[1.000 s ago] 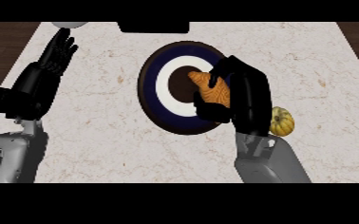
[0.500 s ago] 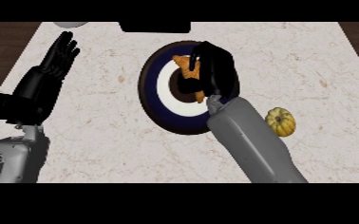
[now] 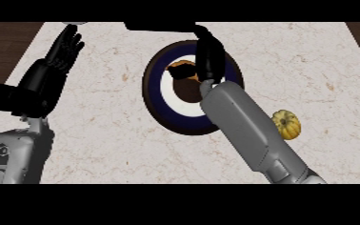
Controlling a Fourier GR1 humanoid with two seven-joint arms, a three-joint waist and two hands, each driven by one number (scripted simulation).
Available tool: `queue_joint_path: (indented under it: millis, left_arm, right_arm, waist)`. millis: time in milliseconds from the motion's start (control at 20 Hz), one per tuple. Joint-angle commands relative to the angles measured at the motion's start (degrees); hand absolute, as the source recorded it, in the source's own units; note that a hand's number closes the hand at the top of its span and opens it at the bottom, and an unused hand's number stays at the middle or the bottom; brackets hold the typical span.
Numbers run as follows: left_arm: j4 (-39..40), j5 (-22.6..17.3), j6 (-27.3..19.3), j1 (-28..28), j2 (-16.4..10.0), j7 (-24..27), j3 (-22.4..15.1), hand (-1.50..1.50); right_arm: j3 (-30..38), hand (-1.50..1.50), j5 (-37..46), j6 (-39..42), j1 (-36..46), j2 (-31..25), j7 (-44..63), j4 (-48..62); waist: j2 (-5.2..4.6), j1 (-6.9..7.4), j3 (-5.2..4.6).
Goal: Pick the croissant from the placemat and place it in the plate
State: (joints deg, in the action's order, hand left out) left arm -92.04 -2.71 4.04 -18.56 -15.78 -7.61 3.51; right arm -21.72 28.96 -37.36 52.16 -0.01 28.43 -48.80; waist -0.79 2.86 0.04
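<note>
My right hand (image 3: 209, 57) hangs over the plate (image 3: 152, 100) near the far edge of the surface (image 3: 105, 138). Its fingers seem open, off the croissant (image 3: 181, 70) at the plate's middle. My left hand (image 3: 62, 52) rests open by the left edge. A small pumpkin (image 3: 286, 124) lies beside the plate.

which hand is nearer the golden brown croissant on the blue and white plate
Right. The right hand has let go of the croissant on the plate; the left hand rests open far to its left.
</note>
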Motion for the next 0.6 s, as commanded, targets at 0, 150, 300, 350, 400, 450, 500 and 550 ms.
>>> queue_joint_path:
  millis: [0,150,300,350,400,450,500,550]
  left_arm:
    - [2.55,-0.16,0.53,0.47,0.58,2.17,0.54,0.00]
    - [0.85,0.49,-0.21,-1.10,1.75,-0.39,-1.30,0.00]
    - [-1.09,-0.83,1.08,2.58,-0.70,0.37,1.55,0.00]
    - [-1.27,0.28,0.34,3.60,0.21,0.90,0.63,0.00]
    - [2.35,0.21,0.66,-0.47,0.55,1.90,0.61,0.00]
    - [3.77,-1.62,2.66,0.97,-1.53,3.60,3.38,0.00]
    - [1.77,-1.10,1.45,0.15,-1.27,0.32,2.91,0.00]
    - [3.09,-1.31,1.91,-0.33,-0.93,1.01,2.80,0.00]
  right_arm:
    - [-2.89,-1.50,-8.86,-6.03,-0.35,0.01,-7.36,-0.02]
    - [0.38,-1.50,-11.93,-13.31,0.98,0.01,-13.22,2.48]
    - [3.22,-1.50,-17.14,-13.96,-1.84,0.01,-18.45,-2.64]
    - [2.49,-1.50,-19.19,-13.31,-1.73,0.01,-18.27,-5.24]
    - [4.63,-1.50,-21.79,-12.60,1.00,0.01,-19.87,-3.65]
    - [4.75,-1.50,-22.69,-12.07,-2.79,0.01,-22.41,-6.05]
    - [6.03,-1.50,-23.57,-13.10,-4.64,0.01,-25.30,-6.07]
    - [4.87,-1.50,-24.43,-14.38,-3.83,0.01,-23.50,-7.91]
  waist:
    - [0.14,-0.36,-0.01]
    - [-0.11,0.30,0.05]
    - [0.39,-0.61,0.05]
    - [0.53,-0.97,0.03]
    - [0.20,-1.13,0.02]
    - [0.40,-1.75,0.00]
    - [0.48,-1.84,0.02]
    - [0.59,-2.06,-0.01]
